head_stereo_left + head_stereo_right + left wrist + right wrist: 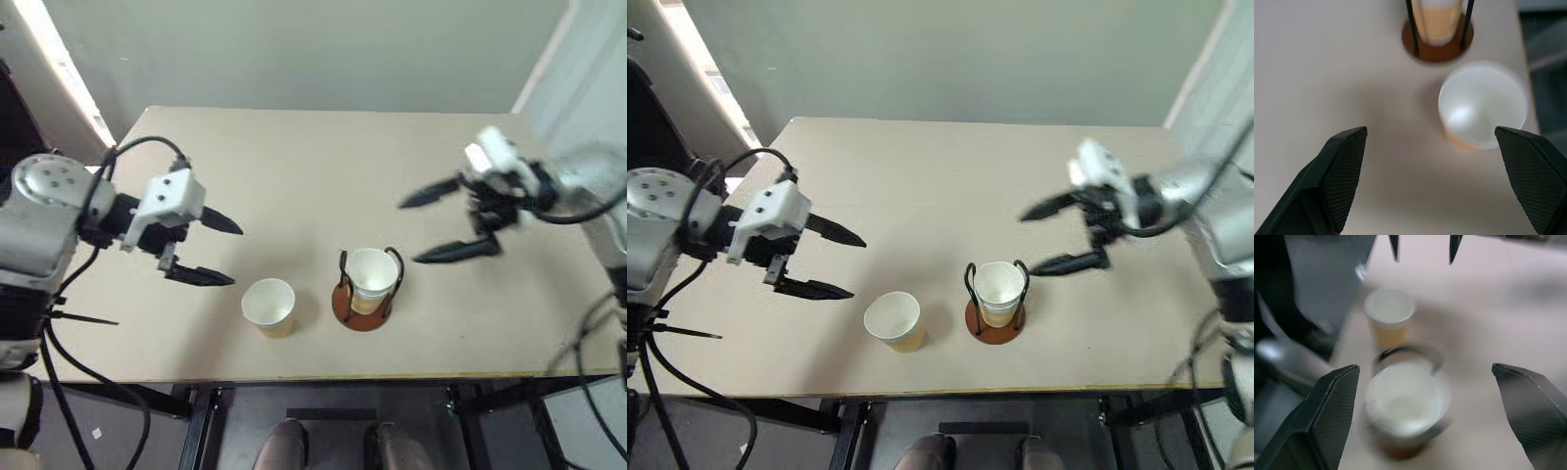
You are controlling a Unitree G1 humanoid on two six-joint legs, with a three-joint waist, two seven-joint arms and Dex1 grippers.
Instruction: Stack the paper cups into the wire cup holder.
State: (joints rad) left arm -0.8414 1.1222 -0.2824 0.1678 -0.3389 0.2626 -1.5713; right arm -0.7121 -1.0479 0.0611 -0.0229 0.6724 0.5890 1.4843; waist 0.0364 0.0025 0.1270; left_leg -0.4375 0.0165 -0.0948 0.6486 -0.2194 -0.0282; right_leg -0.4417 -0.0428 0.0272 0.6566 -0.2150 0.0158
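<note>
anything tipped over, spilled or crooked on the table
Nothing stands out. One tan paper cup stands upright on the beige table, apart from the black wire cup holder with the round reddish-brown base, which stands upright with cups nested straight inside. No spill or damage shows.

Robotics lab or test room, plain beige table [294,166], bare grey wall [294,49], loose black cabling [69,362]
</note>
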